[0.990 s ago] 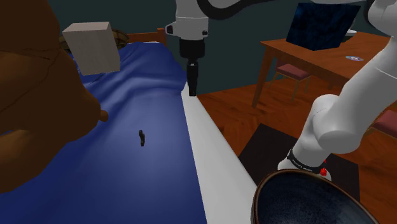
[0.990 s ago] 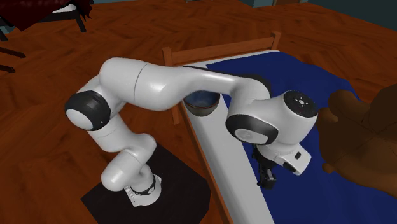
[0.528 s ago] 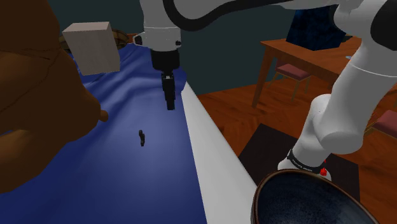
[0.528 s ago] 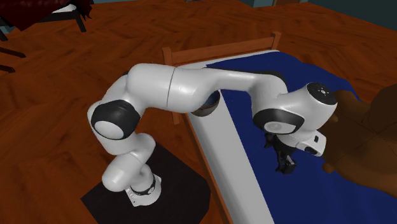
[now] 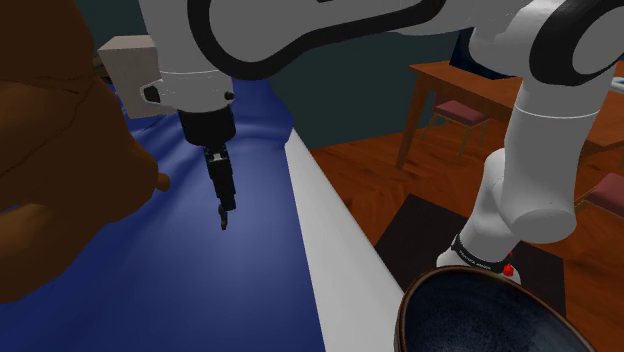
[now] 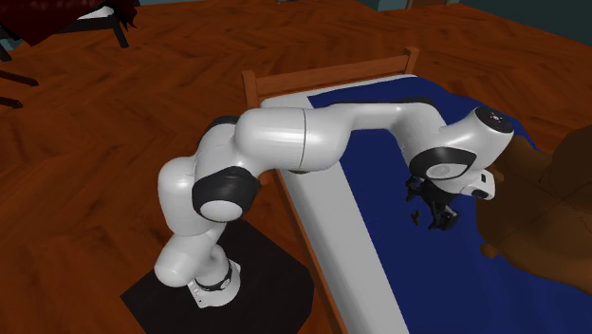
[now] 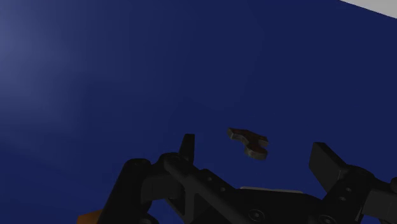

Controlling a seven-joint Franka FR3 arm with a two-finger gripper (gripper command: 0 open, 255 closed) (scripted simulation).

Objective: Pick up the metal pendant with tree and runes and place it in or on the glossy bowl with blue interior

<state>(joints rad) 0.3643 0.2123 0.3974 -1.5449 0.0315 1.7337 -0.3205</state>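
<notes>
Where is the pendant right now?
In the shoulder view, the pendant lies on the blue bedcover, left of the white bed edge, just beneath the end effector.

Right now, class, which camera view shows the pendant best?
The wrist view: the pendant lies unobstructed on the blue cover, between the open fingers, its outline readable. The shoulder view gives a dark speck just below the fingers; the second exterior view, a tiny speck.

Glossy white rounded arm (image 5: pixel 540 150), dark joint rings (image 6: pixel 224 191), all-black gripper (image 5: pixel 227 208) with small screws (image 7: pixel 254 214)
</notes>
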